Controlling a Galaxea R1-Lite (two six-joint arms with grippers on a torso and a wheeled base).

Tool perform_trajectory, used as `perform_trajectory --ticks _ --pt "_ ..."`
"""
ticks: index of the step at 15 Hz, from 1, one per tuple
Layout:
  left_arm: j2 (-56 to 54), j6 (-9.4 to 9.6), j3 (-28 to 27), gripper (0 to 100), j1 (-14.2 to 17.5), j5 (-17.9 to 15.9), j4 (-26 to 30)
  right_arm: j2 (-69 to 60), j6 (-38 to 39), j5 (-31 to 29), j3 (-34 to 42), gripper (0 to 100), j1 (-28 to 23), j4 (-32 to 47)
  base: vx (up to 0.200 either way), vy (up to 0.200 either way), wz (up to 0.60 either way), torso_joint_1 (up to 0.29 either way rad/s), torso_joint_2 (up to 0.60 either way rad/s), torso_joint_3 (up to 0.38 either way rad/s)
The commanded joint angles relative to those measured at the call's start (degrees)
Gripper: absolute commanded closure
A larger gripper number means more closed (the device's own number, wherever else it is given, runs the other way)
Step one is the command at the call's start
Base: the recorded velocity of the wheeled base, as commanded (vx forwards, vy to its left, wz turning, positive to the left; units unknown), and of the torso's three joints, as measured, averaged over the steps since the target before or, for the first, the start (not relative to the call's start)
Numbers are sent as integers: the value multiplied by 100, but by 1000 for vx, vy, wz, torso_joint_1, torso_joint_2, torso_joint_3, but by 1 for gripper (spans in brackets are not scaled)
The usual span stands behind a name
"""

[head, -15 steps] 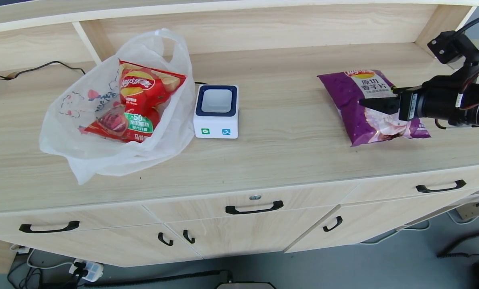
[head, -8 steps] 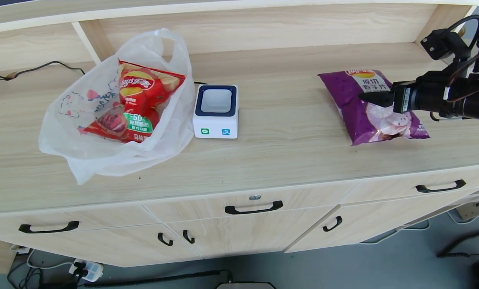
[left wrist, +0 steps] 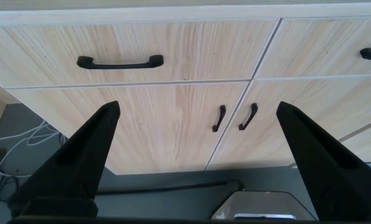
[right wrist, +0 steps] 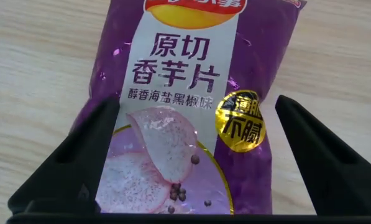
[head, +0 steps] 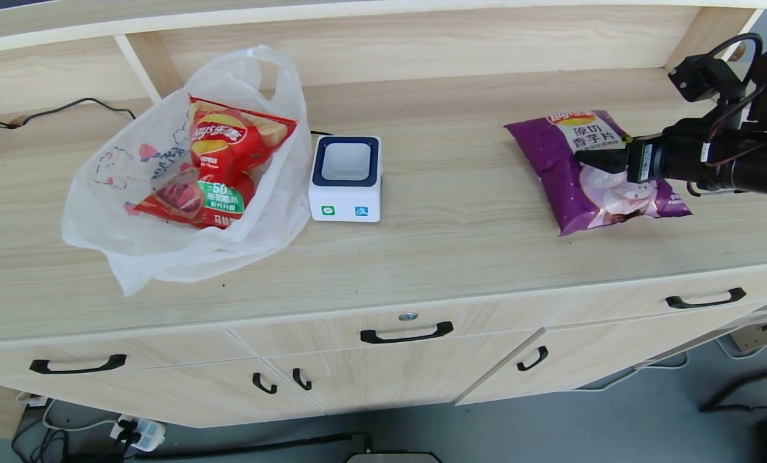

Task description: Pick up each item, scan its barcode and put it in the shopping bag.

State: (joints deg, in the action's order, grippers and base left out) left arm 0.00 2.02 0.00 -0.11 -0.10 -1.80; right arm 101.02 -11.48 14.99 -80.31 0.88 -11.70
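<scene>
On the counter (head: 460, 212) we see the shopping bag (head: 100, 225) at the left, the scanner (head: 346, 177) midway, and the purple chip bag (head: 576, 193) lying flat well to the right, its long axis running from the back edge toward the front. Our right gripper (head: 592, 159) hangs just over that bag, fingers (right wrist: 79, 155) spread wide across its width and holding nothing. Our left gripper (left wrist: 197, 109), likewise open and empty, is low by the drawers (left wrist: 173, 56), far off.

Left gripper (left wrist: 197, 106), fingers (left wrist: 73, 168) spread wide, before wooden cabinet fronts (left wrist: 173, 118) with black handles (left wrist: 120, 61)
</scene>
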Motion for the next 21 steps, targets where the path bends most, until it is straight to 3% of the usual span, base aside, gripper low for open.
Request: perform_trajectory --ticks 1,19,20,21 --pt "9 0 0 0 2 1 -4 31 -3 -5 -99 0 62 1 0 0 0 0 0 0" --pt "9 9 0 0 2 1 5 524 -223 -515 -732 0 264 186 0 0 0 0 0 0" --pt "9 0 0 0 2 1 5 524 -196 -506 -696 100 264 177 0 0 0 0 0 0" --pt "9 -9 0 0 2 1 5 524 -205 -515 -652 100 255 177 0 0 0 0 0 0"
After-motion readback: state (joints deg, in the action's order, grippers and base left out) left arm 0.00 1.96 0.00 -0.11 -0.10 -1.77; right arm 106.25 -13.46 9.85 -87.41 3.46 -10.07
